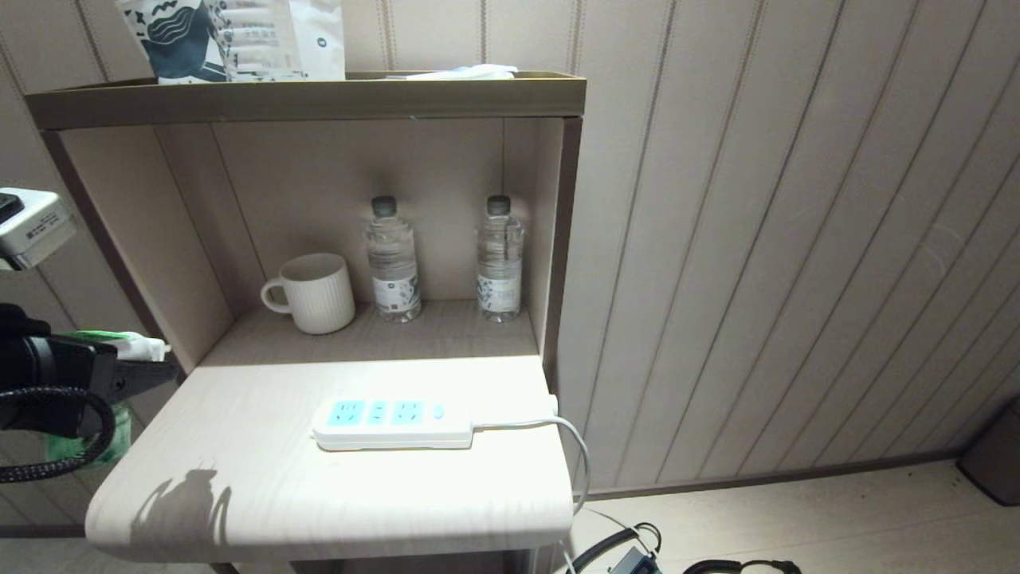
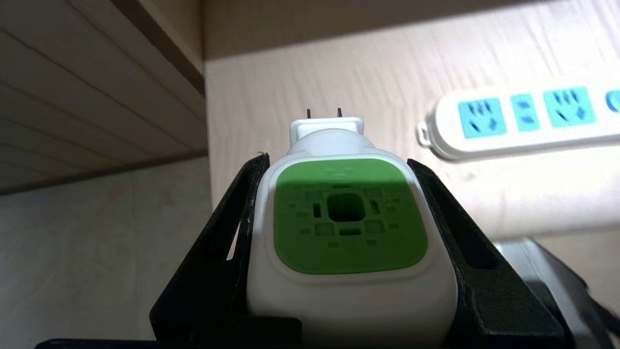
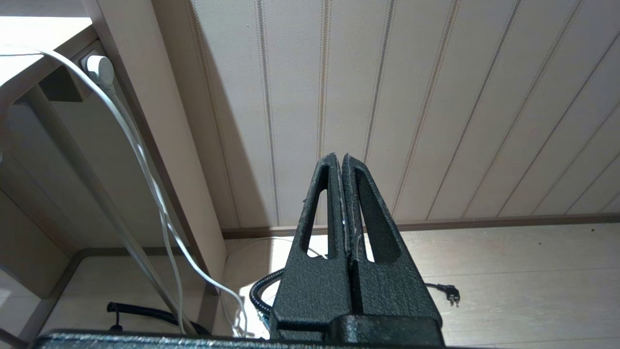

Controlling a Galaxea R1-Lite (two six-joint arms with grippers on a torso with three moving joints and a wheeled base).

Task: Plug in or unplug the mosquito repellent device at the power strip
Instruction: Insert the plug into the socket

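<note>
- The left gripper is clamped on the mosquito repellent device, one black finger pressed against each side of its white head.
- In the left wrist view the device's green face points toward the camera, and its two metal prongs stick out forward past the fingertips, bare and in no socket.
- In the head view the left gripper sits at the left edge of the picture, beside the left edge of the table and clear of the tabletop; the device shows there as a white and green shape above the fingers.
- The power strip lies flat on the tabletop, well apart from the held device, with its pale-blue socket faces up and nothing plugged into them.
- Its white cord leaves the right end and hangs over the table's right edge.
- In the open shelf behind the table stand a ribbed white mug and two clear water bottles, the mug to the left of them.
- The right gripper is held well above the floor, facing the panelled wall, with its fingers pressed together and nothing between them.
</note>
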